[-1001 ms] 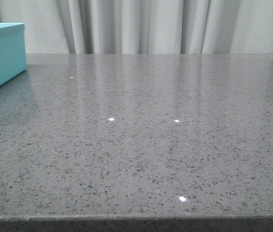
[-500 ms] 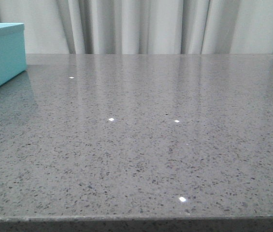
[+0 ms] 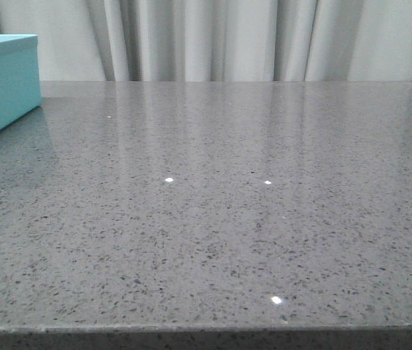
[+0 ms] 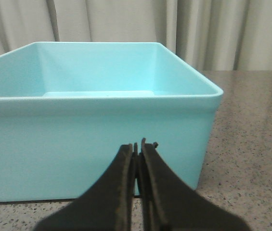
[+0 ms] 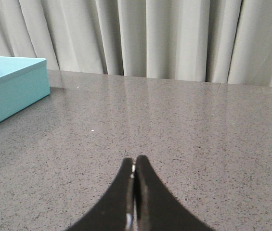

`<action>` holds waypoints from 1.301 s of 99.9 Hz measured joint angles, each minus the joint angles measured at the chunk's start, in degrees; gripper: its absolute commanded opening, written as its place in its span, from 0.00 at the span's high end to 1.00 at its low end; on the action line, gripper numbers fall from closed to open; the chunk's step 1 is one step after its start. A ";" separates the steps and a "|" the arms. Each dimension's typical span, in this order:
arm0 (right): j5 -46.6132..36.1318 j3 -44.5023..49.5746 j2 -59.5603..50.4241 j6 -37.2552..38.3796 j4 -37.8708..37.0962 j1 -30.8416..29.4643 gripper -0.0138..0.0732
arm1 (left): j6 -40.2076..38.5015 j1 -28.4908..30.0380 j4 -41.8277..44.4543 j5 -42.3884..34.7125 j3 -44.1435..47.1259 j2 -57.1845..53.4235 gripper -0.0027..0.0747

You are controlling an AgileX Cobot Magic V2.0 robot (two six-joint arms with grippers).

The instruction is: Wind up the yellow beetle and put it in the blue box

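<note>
Grey table, blue box unmoved.

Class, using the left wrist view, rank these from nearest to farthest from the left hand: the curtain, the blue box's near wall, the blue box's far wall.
1. Blue box near wall, directly ahead of the left hand.
2. Box's far wall, across the open interior.
3. Curtain, behind the table.
</note>
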 measured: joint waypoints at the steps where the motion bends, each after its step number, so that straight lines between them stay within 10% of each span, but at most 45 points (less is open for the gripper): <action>1: 0.00 0.00 0.00 0.00 0.00 0.00 0.98 | 0.00 0.00 0.00 0.00 0.00 0.00 0.99; 79: -1.63 2.13 0.00 -0.67 0.68 -1.41 0.98 | -0.02 0.00 0.00 0.00 0.00 0.00 0.99; 130: -29.29 15.98 0.00 -23.06 23.14 -24.37 0.98 | -0.02 0.00 0.00 0.00 0.00 0.00 0.99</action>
